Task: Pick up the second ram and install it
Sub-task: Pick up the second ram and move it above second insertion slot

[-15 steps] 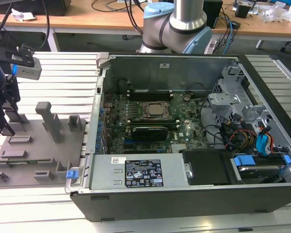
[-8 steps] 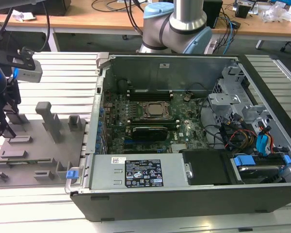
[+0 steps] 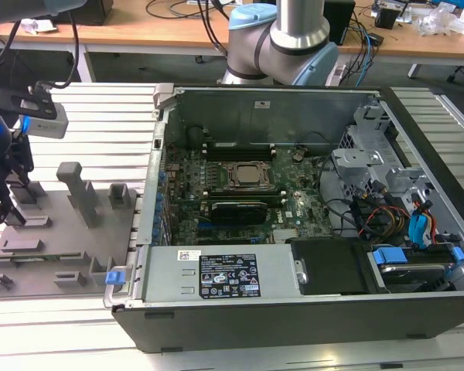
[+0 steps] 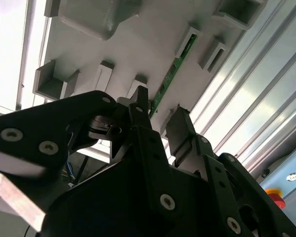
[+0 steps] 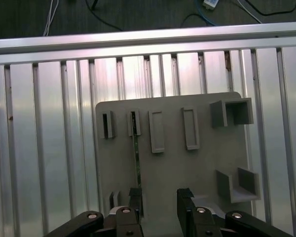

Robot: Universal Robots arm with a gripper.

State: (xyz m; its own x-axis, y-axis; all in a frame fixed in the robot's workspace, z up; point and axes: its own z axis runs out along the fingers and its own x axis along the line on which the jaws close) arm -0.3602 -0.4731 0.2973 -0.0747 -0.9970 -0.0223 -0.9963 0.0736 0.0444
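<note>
The gripper (image 5: 159, 193) hangs over a grey tray (image 5: 187, 173) on the slatted metal desk (image 5: 49, 148). Its two black fingers (image 5: 185, 196) stand apart and grip nothing. The ram (image 5: 137, 158), a thin green stick, stands on edge in the tray, one end set in a narrow slot block (image 5: 133, 123) and the other end reaching just under one of the fingers; in the second wrist view that end comes in close beside the same finger, at the edge of the gap between the two. Whether finger and ram touch cannot be told.

In the exterior view the tray lies at the exterior view's left of an open computer case (image 3: 255, 340), with the gripper above the tray's far-left part. Inside the case the motherboard (image 3: 240, 193) lies bare. A black label (image 3: 228, 276) with white print sits on the metal box at the case's near wall; its small lines are too fine to make out.
</note>
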